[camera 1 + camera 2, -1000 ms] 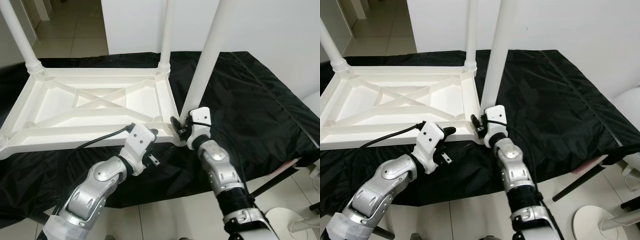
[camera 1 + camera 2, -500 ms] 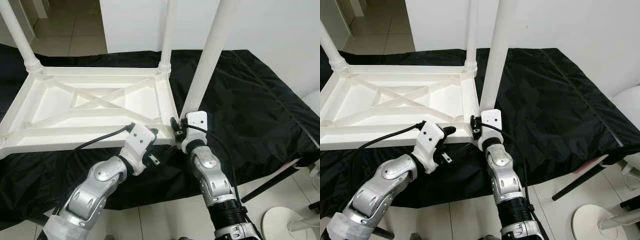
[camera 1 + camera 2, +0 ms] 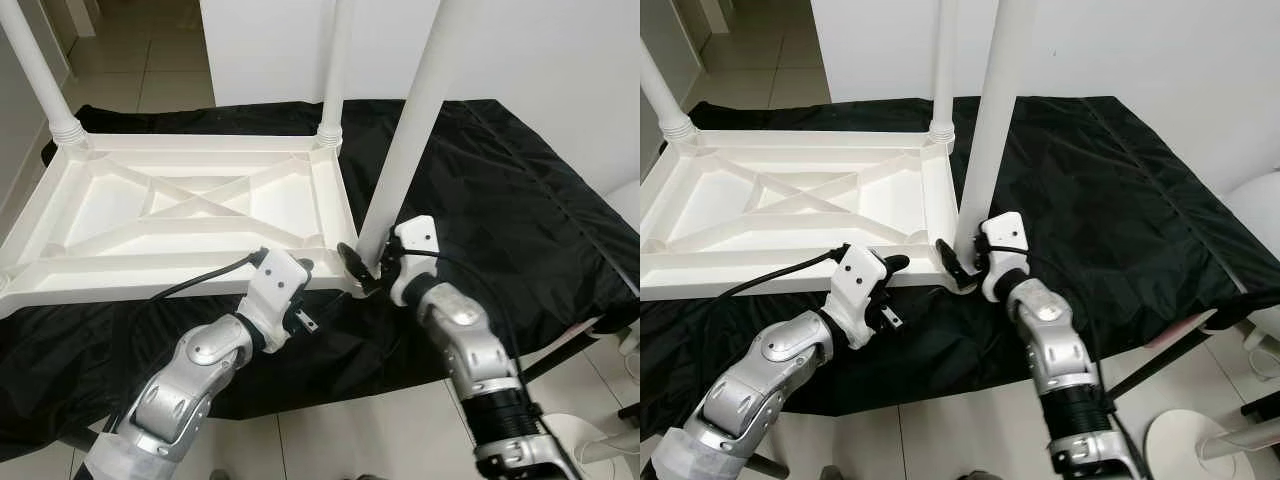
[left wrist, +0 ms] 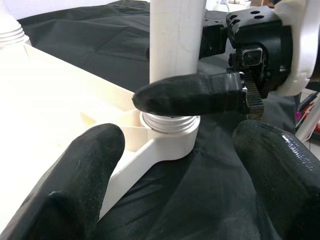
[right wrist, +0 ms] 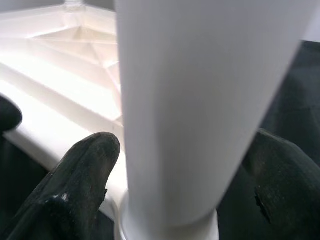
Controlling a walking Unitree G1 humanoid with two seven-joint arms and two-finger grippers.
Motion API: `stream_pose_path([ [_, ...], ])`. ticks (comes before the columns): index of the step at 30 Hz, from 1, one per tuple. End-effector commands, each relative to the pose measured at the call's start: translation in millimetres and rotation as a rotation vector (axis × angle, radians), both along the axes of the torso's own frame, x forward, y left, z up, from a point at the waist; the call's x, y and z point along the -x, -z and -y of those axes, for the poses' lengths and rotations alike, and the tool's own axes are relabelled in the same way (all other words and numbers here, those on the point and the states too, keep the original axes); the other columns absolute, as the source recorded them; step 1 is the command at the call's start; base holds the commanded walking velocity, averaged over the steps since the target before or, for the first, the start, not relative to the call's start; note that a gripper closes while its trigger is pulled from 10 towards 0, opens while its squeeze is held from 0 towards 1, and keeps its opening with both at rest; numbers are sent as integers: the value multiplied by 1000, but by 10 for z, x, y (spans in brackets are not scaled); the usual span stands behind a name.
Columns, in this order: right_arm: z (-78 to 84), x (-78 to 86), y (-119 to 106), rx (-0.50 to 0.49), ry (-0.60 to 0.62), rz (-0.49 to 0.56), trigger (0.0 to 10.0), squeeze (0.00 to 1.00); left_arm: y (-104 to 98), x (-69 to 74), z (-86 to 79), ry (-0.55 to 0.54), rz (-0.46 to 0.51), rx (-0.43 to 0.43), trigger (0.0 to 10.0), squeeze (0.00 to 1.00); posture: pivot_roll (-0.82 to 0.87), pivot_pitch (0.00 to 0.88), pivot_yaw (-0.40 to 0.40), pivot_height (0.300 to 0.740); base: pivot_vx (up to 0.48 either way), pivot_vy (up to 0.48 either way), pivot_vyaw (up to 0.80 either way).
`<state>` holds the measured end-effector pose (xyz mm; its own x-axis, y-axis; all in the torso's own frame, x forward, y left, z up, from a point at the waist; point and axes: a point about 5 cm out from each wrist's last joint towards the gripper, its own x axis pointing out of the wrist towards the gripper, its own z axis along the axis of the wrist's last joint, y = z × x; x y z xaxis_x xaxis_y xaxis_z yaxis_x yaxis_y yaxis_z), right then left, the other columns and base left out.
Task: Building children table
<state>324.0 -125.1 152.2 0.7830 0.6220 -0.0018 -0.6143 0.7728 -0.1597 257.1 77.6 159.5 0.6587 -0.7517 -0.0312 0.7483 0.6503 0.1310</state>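
- White plastic children's table top [image 3: 190,215]: lies upside down on a black cloth [image 3: 500,190] over a work surface; ribbed underside faces up.
- Far-left leg [image 3: 40,75] and far-right leg [image 3: 335,70]: stand upright in their corner sockets.
- Left gripper [image 3: 300,275]: rests at the near edge of the table top, just left of the near-right corner. In the left wrist view its two black fingers [image 4: 70,175] are spread apart with nothing between them, pointing at the corner socket [image 4: 170,135].
- Near-right leg [image 3: 410,130]: upright, its threaded end seated in that corner socket.
- Right gripper [image 3: 365,268]: at the base of the near-right leg. Its fingers [image 5: 80,175] sit either side of the leg, open around it just above the socket.
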Motion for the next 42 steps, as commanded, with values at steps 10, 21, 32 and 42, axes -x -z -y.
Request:
stream_pose_path([
  [10, -79, -163, 59, 121, -210, -16, 10000, 0, -28, 8, 29, 69, 10, -11, 10000, 0, -29, 68, -20, 740, 0, 0, 0],
  [21, -70, -206, 190, 120, -231, -69, 0, 0, -77, -33, 9, 43, 27, 0, 10000, 0, -13, 59, -26, 740, 0, 0, 0],
  [32, -21, -188, 211, 65, -228, -59, 10000, 0, -67, -34, 20, 50, 24, -5, 10000, 0, -21, 69, -20, 740, 0, 0, 0],
  [42, -185, -30, 226, -20, 0, 1, 10000, 0, -16, -5, 14, 50, 26, -40, 10000, 0, -18, 74, -26, 740, 0, 0, 0],
])
